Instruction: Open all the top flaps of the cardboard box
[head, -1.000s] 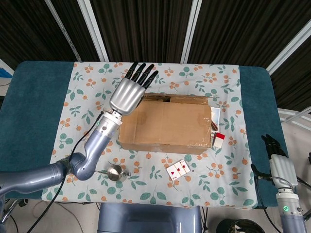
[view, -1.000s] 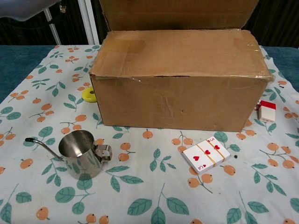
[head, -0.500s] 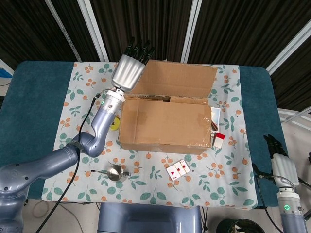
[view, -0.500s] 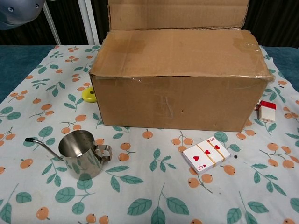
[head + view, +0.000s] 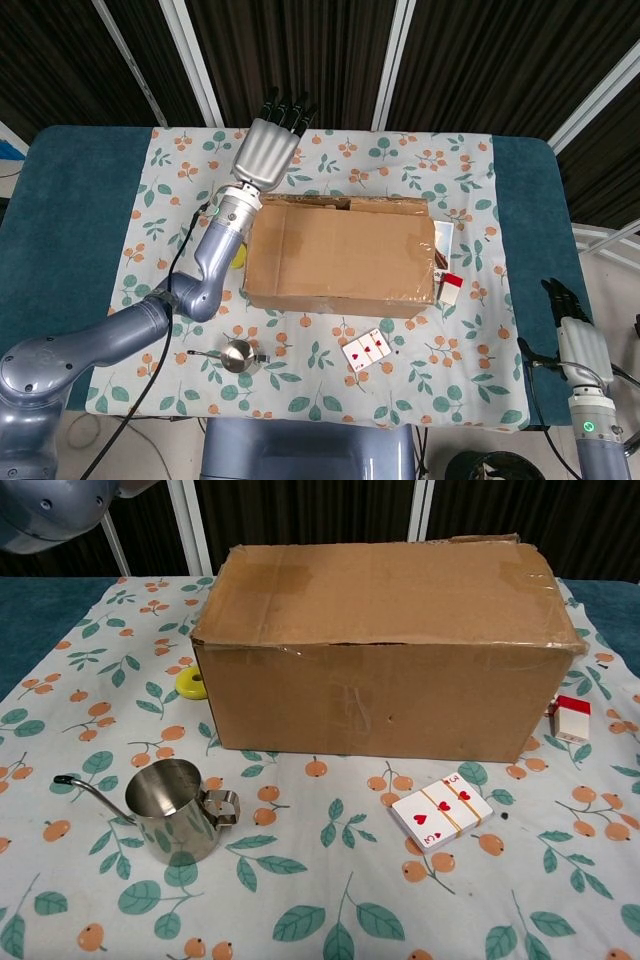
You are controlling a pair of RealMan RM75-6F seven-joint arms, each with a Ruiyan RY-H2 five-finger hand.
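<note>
**Kid:** Sitting in the middle of the flowery cloth (image 5: 180,200) is the cardboard box (image 5: 340,255). Where is the robot's left hand (image 5: 267,148)?

**Friend:** It is up above the box's back left corner. Its fingers (image 5: 285,108) are straight and a little apart, pointing away from the robot. It holds nothing.

**Kid:** Is the box's top shut?

**Friend:** The big near flap lies flat over the top. At the back edge you can see a dark gap. In the chest view the top looks flat too.

**Kid:** And the right hand (image 5: 578,335)?

**Friend:** It is low down over the right edge of the table, well away from the box. Its fingers point forward and it holds nothing.

**Kid:** What else is on the cloth?

**Friend:** A shiny metal jug (image 5: 180,810) in front of the box on the left. A pack of playing cards (image 5: 441,810) in front on the right. A yellow ring (image 5: 190,685) by the box's left side. A little red and white box (image 5: 571,718) by its right side
</note>
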